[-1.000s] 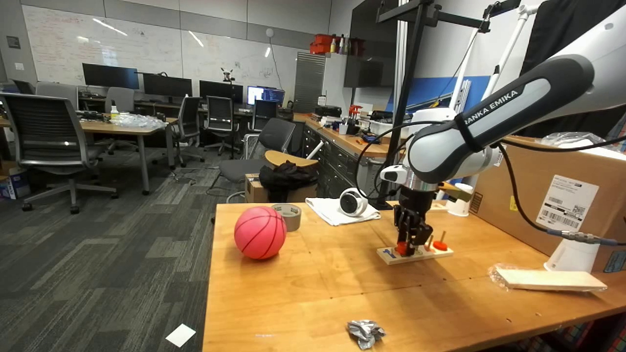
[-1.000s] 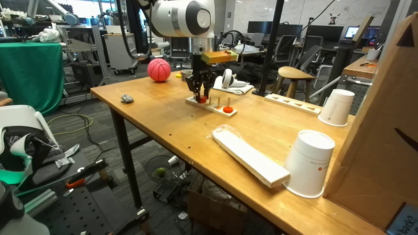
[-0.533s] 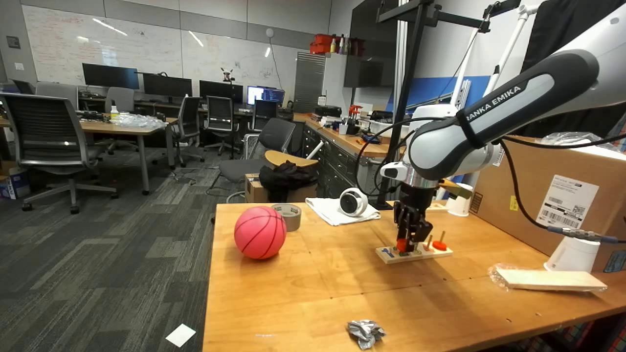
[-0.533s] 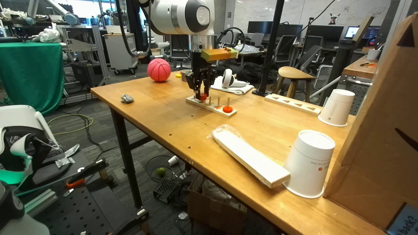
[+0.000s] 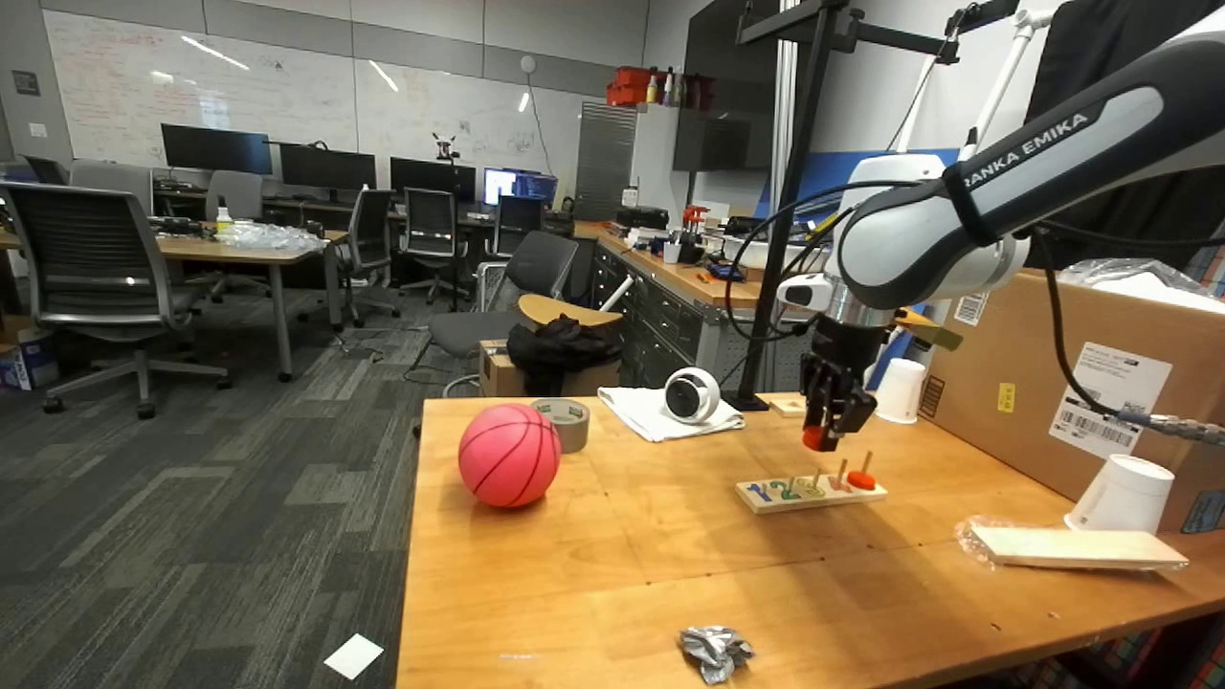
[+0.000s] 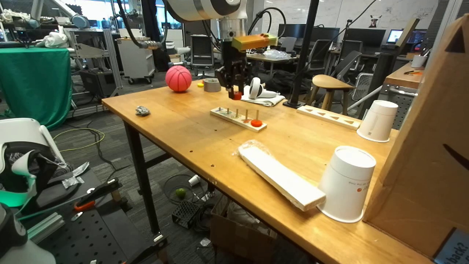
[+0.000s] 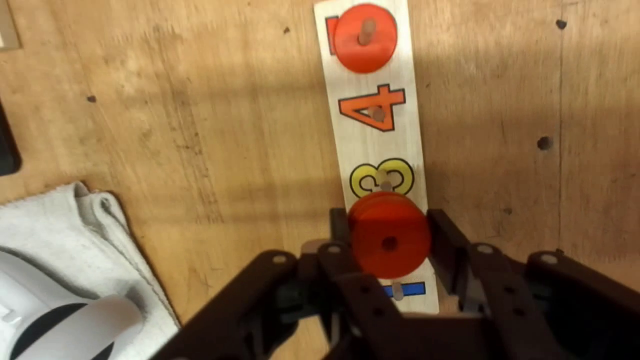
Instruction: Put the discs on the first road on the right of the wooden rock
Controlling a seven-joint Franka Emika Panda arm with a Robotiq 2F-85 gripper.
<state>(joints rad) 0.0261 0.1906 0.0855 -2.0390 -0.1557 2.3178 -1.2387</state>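
My gripper is shut on red discs, stacked at least two deep, and holds them in the air above the wooden peg board. The held discs also show in an exterior view. The board carries a row of pegs over coloured numbers; it also shows in the wrist view. Red disc material sits around the end peg, on top of a mostly covered red number, and shows in both exterior views. The other pegs are bare. In the wrist view the held discs hide the green 2.
A pink ball, tape roll and white headset on a cloth stand behind. White cups, a wrapped plank, a slotted wooden strip and a large box lie towards one end.
My gripper has lifted the red discs off the second peg. It has moved up and toward the board's end with the other red disc. The board has shifted very slightly.
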